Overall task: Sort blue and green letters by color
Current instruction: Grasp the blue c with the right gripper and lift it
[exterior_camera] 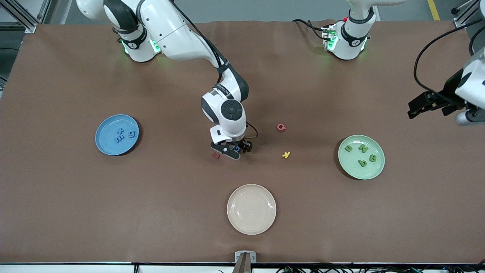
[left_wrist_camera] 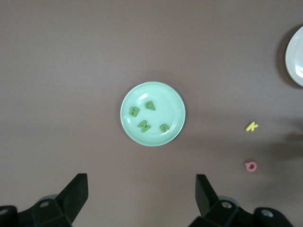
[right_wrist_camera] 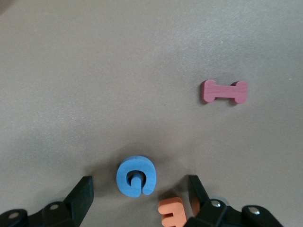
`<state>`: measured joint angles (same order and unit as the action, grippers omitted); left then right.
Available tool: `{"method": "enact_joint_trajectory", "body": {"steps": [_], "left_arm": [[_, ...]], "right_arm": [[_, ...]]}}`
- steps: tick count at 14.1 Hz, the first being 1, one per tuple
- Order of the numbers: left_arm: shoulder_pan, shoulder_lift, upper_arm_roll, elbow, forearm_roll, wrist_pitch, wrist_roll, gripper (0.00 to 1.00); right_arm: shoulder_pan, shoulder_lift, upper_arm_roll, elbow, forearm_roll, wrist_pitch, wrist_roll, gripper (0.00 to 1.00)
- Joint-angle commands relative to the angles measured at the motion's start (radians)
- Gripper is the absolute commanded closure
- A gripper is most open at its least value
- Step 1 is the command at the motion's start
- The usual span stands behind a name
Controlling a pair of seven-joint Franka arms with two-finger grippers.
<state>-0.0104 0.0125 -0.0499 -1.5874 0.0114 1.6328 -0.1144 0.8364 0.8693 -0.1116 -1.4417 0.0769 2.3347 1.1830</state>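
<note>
My right gripper (exterior_camera: pixel 237 148) (right_wrist_camera: pixel 139 178) is down at the table's middle, open, its fingers either side of a blue G (right_wrist_camera: pixel 136 176) and clear of it. The G lies flat on the brown table, and only a blue sliver (exterior_camera: pixel 236 148) shows under the hand in the front view. Three blue letters (exterior_camera: pixel 121 135) lie on the blue plate (exterior_camera: pixel 108 146) toward the right arm's end. Several green letters (exterior_camera: pixel 362 155) (left_wrist_camera: pixel 144 126) lie on the green plate (exterior_camera: pixel 352 170) (left_wrist_camera: pixel 165 99). My left gripper (exterior_camera: pixel 416 108) (left_wrist_camera: pixel 140 176) is moving, open and empty, high beside the green plate.
An orange E (right_wrist_camera: pixel 171 212) lies right against one right finger. A dark red piece (exterior_camera: pixel 216 154) (right_wrist_camera: pixel 225 91) sits beside the right hand. A pink G (exterior_camera: pixel 280 127) (left_wrist_camera: pixel 250 166) and a yellow K (exterior_camera: pixel 286 154) (left_wrist_camera: pixel 251 126) lie mid-table. A beige plate (exterior_camera: pixel 251 209) stands nearest the front camera.
</note>
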Motion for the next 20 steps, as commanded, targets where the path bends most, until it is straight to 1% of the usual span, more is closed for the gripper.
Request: {"method": "enact_joint_trajectory", "body": {"steps": [1, 5, 6, 7, 9, 10, 11, 14, 17, 18, 19, 20], "left_arm": [[0.030, -0.089, -0.027, -0.109, -0.028, 0.021, 0.041, 0.00], [0.041, -0.101, -0.035, -0.103, -0.015, 0.013, 0.044, 0.00], [0.041, -0.092, -0.035, -0.082, -0.011, 0.013, 0.045, 0.00], [0.043, -0.091, -0.035, -0.074, -0.011, 0.009, 0.044, 0.00], [0.041, -0.097, -0.035, -0.074, -0.011, -0.019, 0.032, 0.00], [0.041, -0.097, -0.035, -0.071, -0.010, -0.024, 0.032, 0.00], [0.041, -0.098, -0.035, -0.069, -0.010, -0.025, 0.032, 0.00], [0.041, -0.097, -0.035, -0.069, -0.010, -0.025, 0.033, 0.00], [0.040, -0.095, -0.035, -0.068, -0.010, -0.025, 0.032, 0.00], [0.040, -0.094, -0.036, -0.068, -0.010, -0.025, 0.030, 0.00], [0.038, -0.094, -0.036, -0.068, -0.010, -0.025, 0.030, 0.00], [0.038, -0.094, -0.036, -0.068, -0.010, -0.025, 0.030, 0.00]], "right_arm": [[0.010, 0.020, -0.010, 0.032, -0.009, -0.002, -0.008, 0.24], [0.010, 0.020, -0.010, 0.031, -0.009, 0.000, -0.008, 0.50], [0.010, 0.022, -0.010, 0.032, -0.008, 0.000, -0.008, 0.59], [0.010, 0.022, -0.010, 0.032, -0.008, 0.000, -0.006, 0.67], [0.009, 0.022, -0.010, 0.030, -0.008, -0.002, -0.003, 0.91], [0.009, 0.022, -0.010, 0.030, -0.008, -0.002, 0.000, 0.98], [0.009, 0.020, -0.010, 0.030, -0.006, -0.003, 0.000, 1.00], [0.000, 0.014, -0.011, 0.047, -0.006, -0.026, -0.013, 1.00], [-0.034, -0.029, -0.014, 0.053, -0.005, -0.164, -0.077, 1.00], [-0.057, -0.057, -0.016, 0.044, -0.002, -0.187, -0.130, 1.00], [-0.087, -0.090, -0.016, 0.035, 0.000, -0.251, -0.170, 1.00], [-0.112, -0.102, -0.016, 0.037, 0.000, -0.309, -0.202, 1.00]]}}
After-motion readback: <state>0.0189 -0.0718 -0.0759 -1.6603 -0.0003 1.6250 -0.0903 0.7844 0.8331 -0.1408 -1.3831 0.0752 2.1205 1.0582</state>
